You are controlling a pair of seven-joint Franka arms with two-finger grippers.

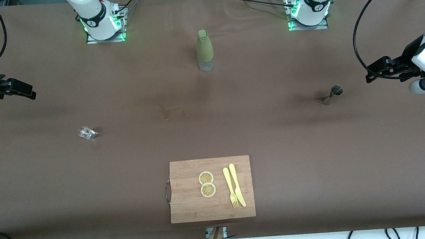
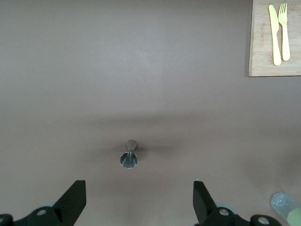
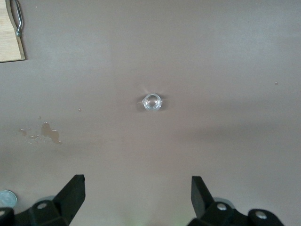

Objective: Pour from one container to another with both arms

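Fingers on the left gripper [image 2: 136, 200] are spread wide with nothing between them, up in the air over the brown table [image 1: 275, 137] at the left arm's end. Just ahead of those fingertips a small metal jigger [image 2: 129, 155] stands upright on the table, its long axis vertical and its open cup facing up. From the left wrist view, I see straight down into it.

Fingers on the right gripper [image 3: 136, 197] are spread just as wide and empty, up over the right arm's end of the table. Ahead of them, a small clear glass [image 3: 152, 102] stands upright, mouth up, well apart from the tips.

Between the two arms' bases, a green-sleeved bottle [image 1: 205, 50] stands upright, neck pointing up, well away from both pairs of fingers. Nearer the front camera than the bottle lies a wooden board [image 1: 189, 202] with a metal handle toward the right arm's end. On it are two lemon slices [image 1: 207, 184], touching, and beside them a yellow knife [image 1: 237, 184] and fork [image 1: 230, 187] lying close alongside each other. A small stain [image 1: 171, 111] marks the table between bottle and board.
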